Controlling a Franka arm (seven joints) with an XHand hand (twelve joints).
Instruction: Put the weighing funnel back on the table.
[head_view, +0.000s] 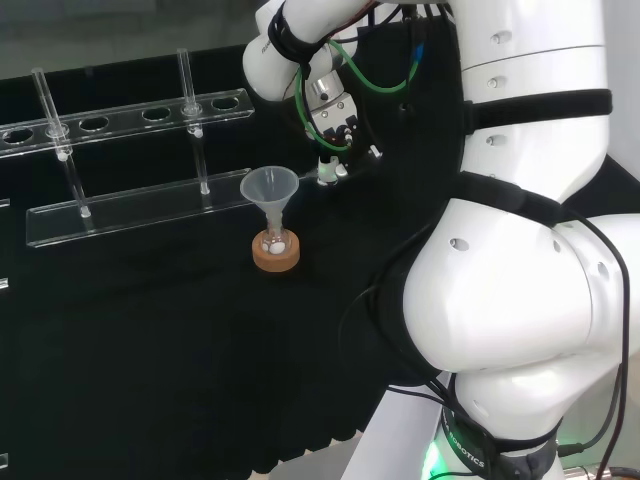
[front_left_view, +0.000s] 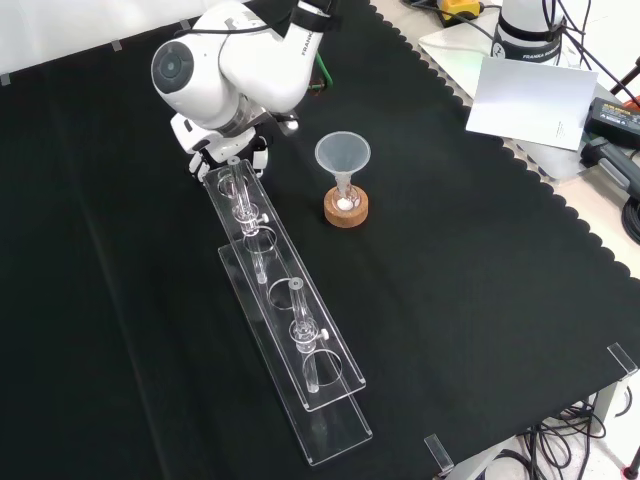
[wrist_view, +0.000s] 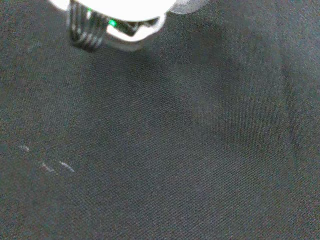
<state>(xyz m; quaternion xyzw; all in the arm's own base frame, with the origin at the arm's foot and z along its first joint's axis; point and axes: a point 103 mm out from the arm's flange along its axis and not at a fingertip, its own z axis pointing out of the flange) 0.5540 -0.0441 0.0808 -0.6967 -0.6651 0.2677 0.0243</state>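
Observation:
In the head view the hand hangs low over the black cloth, just right of the big funnel. Its fingertips pinch a small clear piece, the weighing funnel, which reaches left toward the big funnel's rim. In the front view the hand sits under the arm's white link, at the far end of the clear rack; the weighing funnel is hidden there. The wrist view looks down on close bare cloth, with a blurred white part of the hand in it.
The big funnel stands mouth up in a small flask on a cork ring. A long clear test-tube rack with upright tubes runs beside the hand. The cloth's scalloped edge and cables lie at the front view's right.

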